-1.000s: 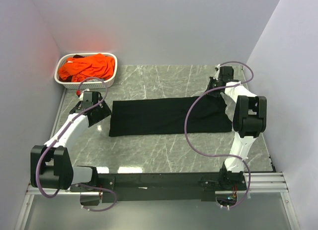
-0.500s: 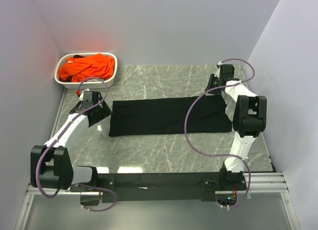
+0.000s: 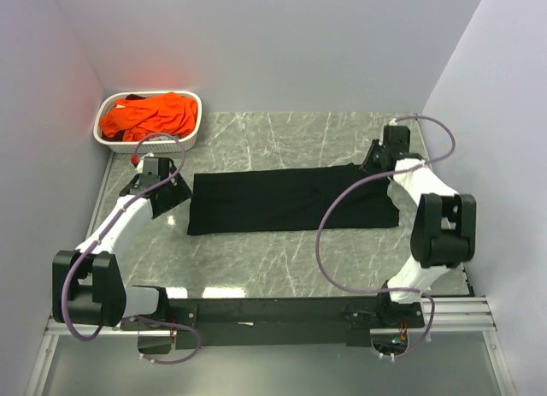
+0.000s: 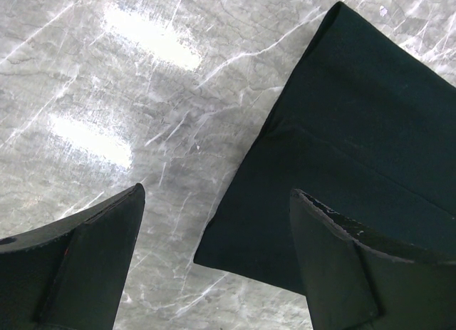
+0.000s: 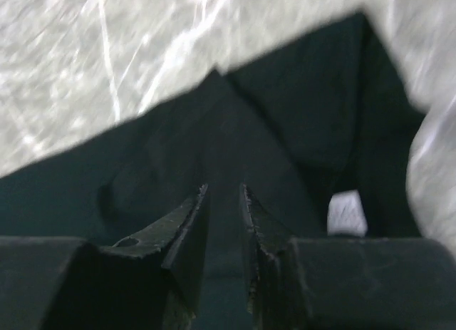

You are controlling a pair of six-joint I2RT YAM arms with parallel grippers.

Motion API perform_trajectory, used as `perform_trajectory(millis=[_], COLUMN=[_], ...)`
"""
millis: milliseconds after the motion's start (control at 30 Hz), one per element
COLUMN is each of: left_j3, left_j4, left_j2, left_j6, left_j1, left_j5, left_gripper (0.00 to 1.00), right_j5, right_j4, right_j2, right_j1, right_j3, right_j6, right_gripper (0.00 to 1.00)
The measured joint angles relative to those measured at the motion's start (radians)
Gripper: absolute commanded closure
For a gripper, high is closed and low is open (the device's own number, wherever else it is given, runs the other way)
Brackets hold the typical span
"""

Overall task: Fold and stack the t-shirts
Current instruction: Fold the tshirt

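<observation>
Top external view has the black t-shirt (image 3: 286, 199) lying flat as a long band across the middle of the marble table (image 3: 282, 263). It looks already folded lengthwise and not yet folded end to end. The orange t-shirts (image 3: 149, 115) are heaped in the white basket (image 3: 197, 118) at the far left corner, well away from the work, so they are probably waiting their turn.

An arm stands at each short end of the band. The left claw (image 3: 175, 198) is just beside the left end and the right claw (image 3: 373, 161) is over the far right corner. That placement suits lifting both ends together for the next fold.

From overhead, neither claw's state can be read; the wrist views show more. In the left wrist view, the left claw (image 4: 217, 194) is spread wide and holds nothing. It hovers above bare marble, with the near left corner of the black t-shirt (image 4: 356, 130) between its fingers, and I judge it is poised to drop onto that corner.

The right wrist view is blurred. The right claw (image 5: 222, 191) is drawn almost closed, with only a slit left, and sits low over the black t-shirt (image 5: 299, 123). I cannot tell whether any cloth is pinched in the slit. This view alone shows a small white tag (image 5: 347, 212) on the cloth beside the fingers.
</observation>
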Motion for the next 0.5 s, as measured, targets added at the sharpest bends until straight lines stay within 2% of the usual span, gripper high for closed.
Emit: perform_trajectory(millis=[100,200,367,500], left_j3=[0.0,0.0,0.0,0.0], left_j4=[0.0,0.0,0.0,0.001], left_j2=[-0.001,-0.001,-0.003,-0.003], left_j6=[0.0,0.0,0.0,0.002], left_j1=[0.0,-0.002,-0.004,-0.008], left_j5=[0.0,0.0,0.0,0.0], left_gripper=[0.12,0.12,0.12,0.12], right_j5=[-0.069,-0.161,-0.278,-0.329], right_j4=[0.055,0.121,0.23,0.275], right_j2=[-0.08,-0.091,-0.051,0.042], right_j1=[-0.016,-0.039,-0.103,-0.193], right_j3=[-0.11,-0.184,-0.273,-0.282], right_j6=[0.051,0.09,0.149,0.18], right_gripper=[0.7,0.71,0.73,0.72])
